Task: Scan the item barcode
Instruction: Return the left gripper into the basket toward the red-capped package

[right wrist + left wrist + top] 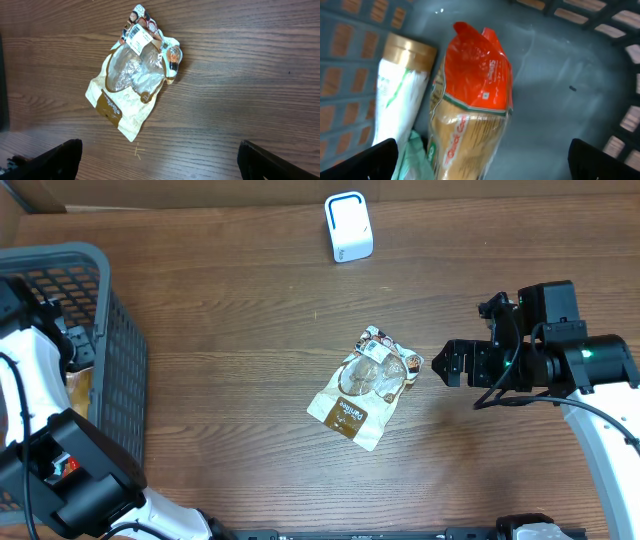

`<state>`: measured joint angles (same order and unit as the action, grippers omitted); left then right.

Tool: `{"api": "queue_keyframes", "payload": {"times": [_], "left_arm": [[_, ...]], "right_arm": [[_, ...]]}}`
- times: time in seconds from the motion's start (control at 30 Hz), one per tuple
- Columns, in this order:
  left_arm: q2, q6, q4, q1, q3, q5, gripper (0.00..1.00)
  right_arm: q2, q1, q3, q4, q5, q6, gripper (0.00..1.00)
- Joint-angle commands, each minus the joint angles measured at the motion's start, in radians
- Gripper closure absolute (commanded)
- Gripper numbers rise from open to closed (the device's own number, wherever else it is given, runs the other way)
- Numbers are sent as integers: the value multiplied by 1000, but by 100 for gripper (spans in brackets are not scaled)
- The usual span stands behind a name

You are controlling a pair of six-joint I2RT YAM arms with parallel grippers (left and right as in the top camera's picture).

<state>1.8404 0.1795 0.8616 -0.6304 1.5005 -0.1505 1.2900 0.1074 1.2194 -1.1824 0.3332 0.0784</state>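
In the basket (110, 330) at the left, the left gripper (482, 160) hangs wide open and empty over an orange bag (477, 75), the pouch (362, 385) lies flat mid-table, well apart from the scanner (348, 227) at the far edge, and the right gripper (443, 366), wide open and empty, sits just right of the pouch.

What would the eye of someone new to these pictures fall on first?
A crumpled snack bag lies alone mid-table, barcode label up. A white scanner stands near the far edge. In the grey basket on the left, a red-topped packet lies beside a white tube.
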Motion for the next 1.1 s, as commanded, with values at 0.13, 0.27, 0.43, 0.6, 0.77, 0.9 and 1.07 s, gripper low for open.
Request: {"api": "queue_keyframes", "payload": {"times": [0.13,0.27,0.43,0.6,0.77,0.9,1.07], "left_arm": [[3,34,-115,-11,-126,13,0],[3,31,-129,-11,-144,13,0],[3,26,-134,-11,-144,13,0],[3,27,-140,-11,-144,13,0],[3,27,-128,-11,-144,12,0],[5,43,-138,-12,-144,10,0],[21,88,-133,-16,-144,11,1]], "right_arm": [[2,6,24,3,0,3,0],[2,6,24,3,0,3,0],[2,6,24,3,0,3,0],[2,6,24,3,0,3,0],[2,6,24,4,0,3,0],[2,6,24,3,0,3,0],[2,6,24,3,0,3,0]]}}
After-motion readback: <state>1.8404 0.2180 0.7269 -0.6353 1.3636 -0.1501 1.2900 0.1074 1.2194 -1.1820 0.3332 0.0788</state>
